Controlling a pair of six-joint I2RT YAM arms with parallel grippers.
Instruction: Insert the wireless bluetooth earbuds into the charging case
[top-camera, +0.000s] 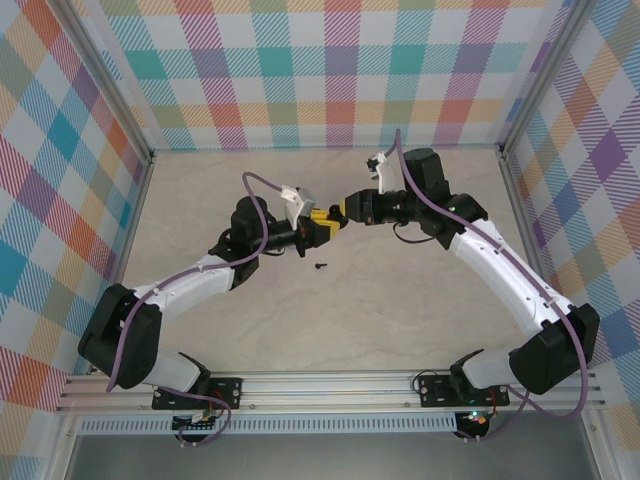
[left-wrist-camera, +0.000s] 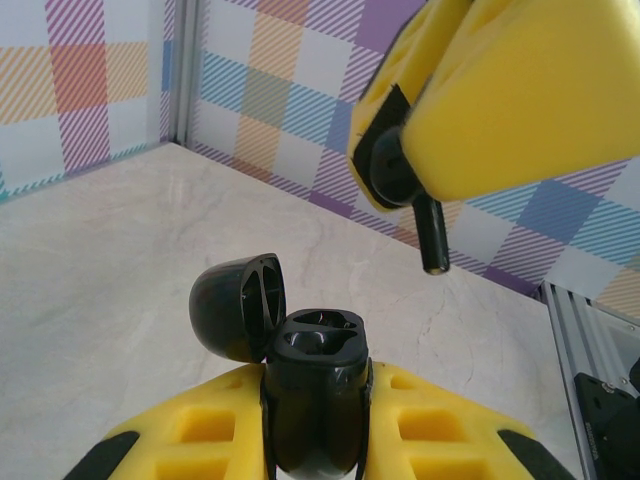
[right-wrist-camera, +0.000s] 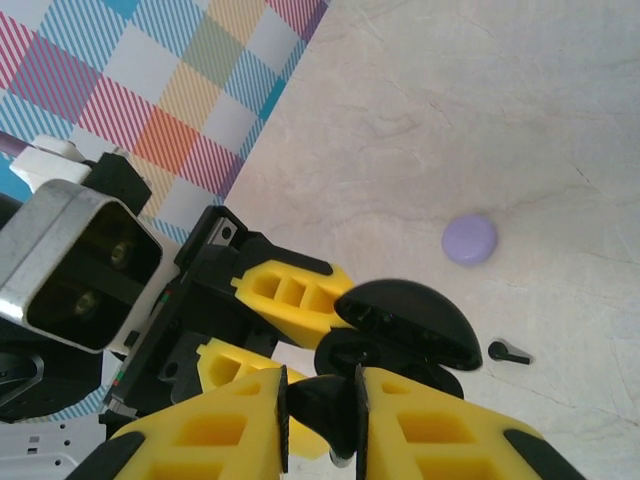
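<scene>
Midair, the black charging case (left-wrist-camera: 316, 400) is clamped between the yellow fingers of the left gripper (left-wrist-camera: 318, 445). It sits upright, glossy and rounded. Its lid (left-wrist-camera: 238, 305) is hinged back to one side, and two dark sockets face up.

Just above the case and off to its side, the right gripper (right-wrist-camera: 325, 425) is clenched on the held black earbud (left-wrist-camera: 428, 232). The bud is tiny, with its rounded head pinched between the pads. Its thin stem hangs down, clear of the case and not touching it.

Below the case, the loose black earbud (top-camera: 320, 266) lies flat on the pale table (top-camera: 400, 320), on the side towards the arm bases. The lavender case (right-wrist-camera: 469, 240), a small shut disc, rests on the table near that bud, apart from the black case.
</scene>
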